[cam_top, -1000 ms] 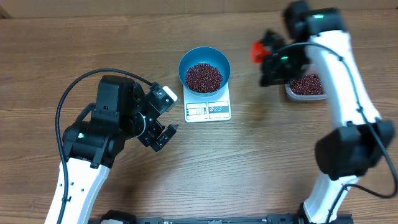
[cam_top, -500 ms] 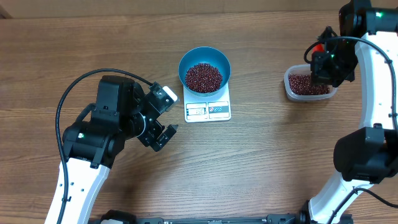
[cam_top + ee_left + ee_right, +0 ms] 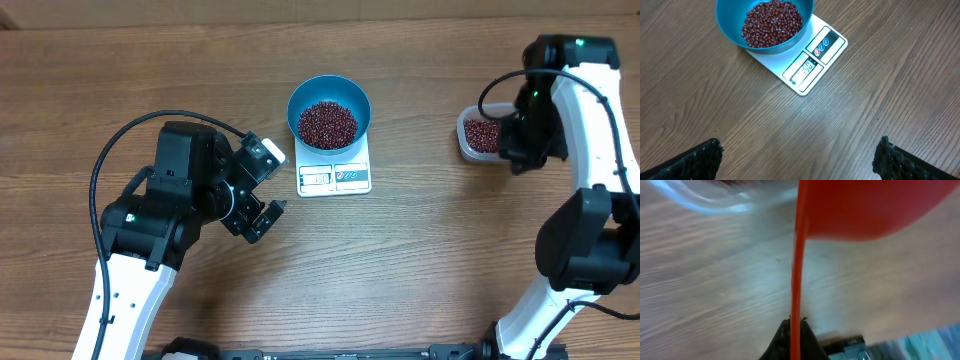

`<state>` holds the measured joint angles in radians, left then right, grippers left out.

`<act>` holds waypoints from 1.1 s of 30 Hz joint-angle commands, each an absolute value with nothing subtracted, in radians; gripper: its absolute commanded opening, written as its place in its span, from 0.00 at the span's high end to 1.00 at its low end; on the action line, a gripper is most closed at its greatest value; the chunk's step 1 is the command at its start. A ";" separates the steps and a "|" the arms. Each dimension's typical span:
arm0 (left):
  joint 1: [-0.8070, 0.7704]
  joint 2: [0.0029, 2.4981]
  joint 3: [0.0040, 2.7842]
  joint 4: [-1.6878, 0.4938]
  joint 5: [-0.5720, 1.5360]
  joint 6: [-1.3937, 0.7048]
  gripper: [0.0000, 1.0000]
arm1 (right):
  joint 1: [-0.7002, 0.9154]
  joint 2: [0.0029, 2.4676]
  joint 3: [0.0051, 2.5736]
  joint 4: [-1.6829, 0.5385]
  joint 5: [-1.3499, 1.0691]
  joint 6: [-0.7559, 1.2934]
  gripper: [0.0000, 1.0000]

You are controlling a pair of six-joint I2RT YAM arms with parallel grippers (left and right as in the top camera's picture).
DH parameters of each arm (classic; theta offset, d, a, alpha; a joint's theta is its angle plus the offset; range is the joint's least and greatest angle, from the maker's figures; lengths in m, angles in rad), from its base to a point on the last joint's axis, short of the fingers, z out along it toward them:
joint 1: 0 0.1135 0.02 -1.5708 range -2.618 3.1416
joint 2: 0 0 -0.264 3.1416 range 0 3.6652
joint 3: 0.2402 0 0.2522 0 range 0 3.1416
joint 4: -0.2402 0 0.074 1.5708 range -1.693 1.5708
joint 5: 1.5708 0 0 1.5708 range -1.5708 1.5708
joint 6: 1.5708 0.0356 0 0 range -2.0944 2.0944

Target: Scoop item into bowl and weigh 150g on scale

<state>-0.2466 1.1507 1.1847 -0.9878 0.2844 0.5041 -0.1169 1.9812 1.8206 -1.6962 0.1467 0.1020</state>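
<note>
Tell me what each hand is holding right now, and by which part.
The right hand grips a red scoop by its thin handle. The left hand is open and holds nothing.

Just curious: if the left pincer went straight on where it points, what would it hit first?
The left pincer would probably meet bare table just short of the scale; depth is unclear.

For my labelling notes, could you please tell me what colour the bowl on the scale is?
The bowl is blue; the left wrist view shows it best.
</note>
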 commanded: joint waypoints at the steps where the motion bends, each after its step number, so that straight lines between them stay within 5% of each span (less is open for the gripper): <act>1: -0.242 1.157 1.207 -0.988 0.284 0.493 0.00 | -0.112 1.959 1.800 -1.692 0.269 0.191 0.96; 27: -0.242 1.157 1.207 -0.988 0.284 0.494 0.00 | 0.006 1.960 1.800 -1.625 0.444 0.261 0.96; 33: -0.242 1.157 1.207 -0.988 0.284 0.493 0.00 | 0.020 1.926 1.841 -1.648 0.199 0.254 0.96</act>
